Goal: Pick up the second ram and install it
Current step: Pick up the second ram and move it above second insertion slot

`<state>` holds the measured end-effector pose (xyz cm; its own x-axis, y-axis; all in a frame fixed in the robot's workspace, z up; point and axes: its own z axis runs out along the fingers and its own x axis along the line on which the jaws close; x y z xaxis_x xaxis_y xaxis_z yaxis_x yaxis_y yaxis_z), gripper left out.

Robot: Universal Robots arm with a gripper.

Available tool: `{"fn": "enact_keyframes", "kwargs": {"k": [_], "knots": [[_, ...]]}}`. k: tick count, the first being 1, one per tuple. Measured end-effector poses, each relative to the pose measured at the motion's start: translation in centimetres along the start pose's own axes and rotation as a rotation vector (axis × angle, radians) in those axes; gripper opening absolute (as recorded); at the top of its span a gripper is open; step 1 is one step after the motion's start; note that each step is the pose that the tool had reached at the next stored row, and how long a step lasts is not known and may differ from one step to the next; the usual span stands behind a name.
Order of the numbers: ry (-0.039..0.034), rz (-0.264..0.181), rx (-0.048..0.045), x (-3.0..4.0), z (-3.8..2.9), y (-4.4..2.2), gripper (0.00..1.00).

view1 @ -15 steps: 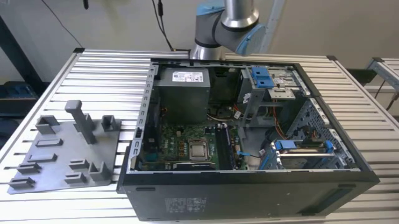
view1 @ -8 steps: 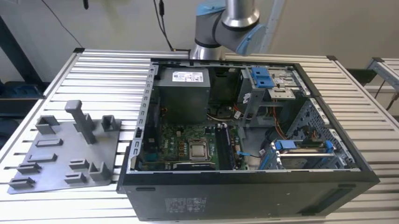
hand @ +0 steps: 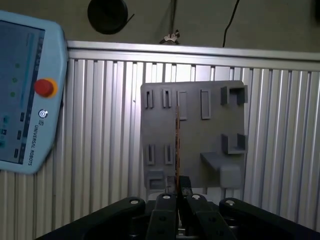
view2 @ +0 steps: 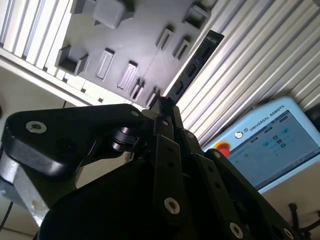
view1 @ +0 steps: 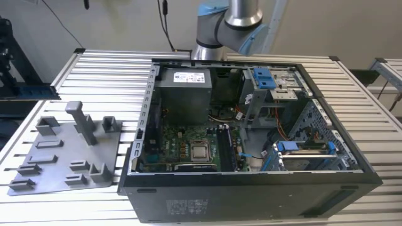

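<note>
Slatted table (hand: 100,125) below; we see gripper (hand: 177,189) clenched on ram (hand: 176,145), edge-on, grey tray (hand: 210,140) beyond it.

Ribbed bare metal, dull sheen: table (view1: 94,61). Matt grey plastic: holder plate (view1: 63,157). Matt, dark: gripper (hand: 177,189), second ram (view2: 192,67).

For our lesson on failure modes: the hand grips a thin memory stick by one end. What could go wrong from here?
The hand pinches the second ram near one end only, so it may tilt or slip. The memory slots lie deep inside the computer case, beside crowded parts; a tilted stick could snag or miss.
</note>
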<state>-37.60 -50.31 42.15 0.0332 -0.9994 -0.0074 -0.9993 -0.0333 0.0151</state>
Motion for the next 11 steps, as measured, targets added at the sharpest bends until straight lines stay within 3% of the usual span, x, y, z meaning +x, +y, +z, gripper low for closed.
{"fn": "enact_keyframes", "kwargs": {"k": [11], "knots": [[0.0,0.0,-0.0009,0.08,-0.04,-2.52,0.14]]}}
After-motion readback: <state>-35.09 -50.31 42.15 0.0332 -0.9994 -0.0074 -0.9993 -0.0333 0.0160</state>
